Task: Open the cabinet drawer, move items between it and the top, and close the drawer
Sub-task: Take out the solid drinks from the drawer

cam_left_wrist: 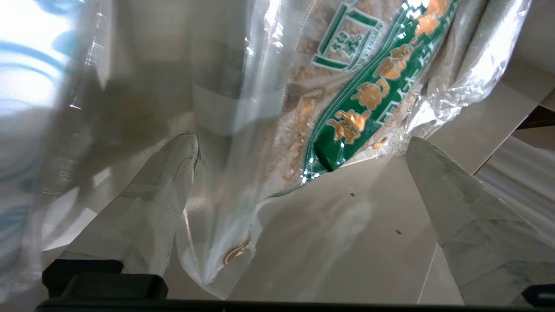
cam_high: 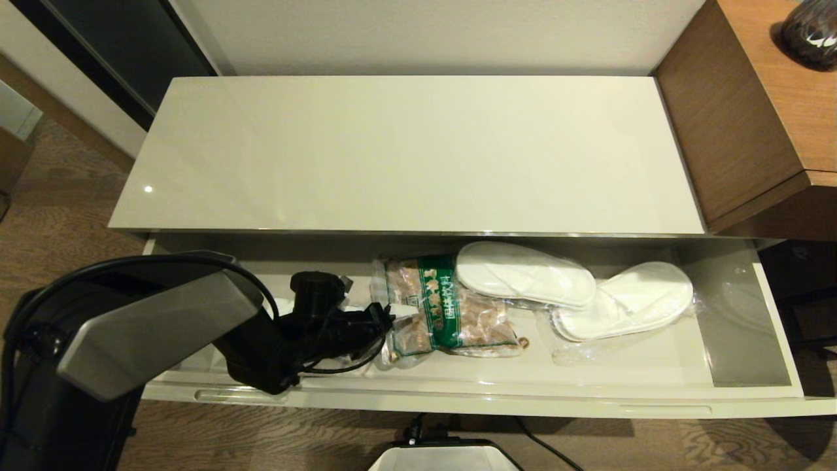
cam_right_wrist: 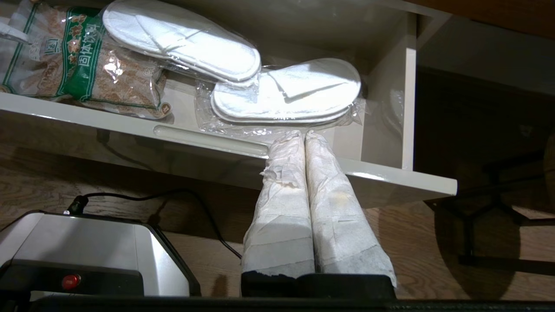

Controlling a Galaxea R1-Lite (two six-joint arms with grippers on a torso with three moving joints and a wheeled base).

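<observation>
Left claw (cam_left_wrist: 299, 160) wide at snack bag (cam_high: 444, 307)

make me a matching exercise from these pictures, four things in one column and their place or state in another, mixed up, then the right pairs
Things:
1. snack bag
2. slippers
3. left gripper
4. right gripper

Place or state:
A. shut, parked outside the drawer front
B. open, down in the drawer beside the snack bag
C. wrapped in clear plastic, right part of the drawer
D. middle of the drawer, green band across it

Pairs: 1-D, 2-C, 3-B, 4-A
</observation>
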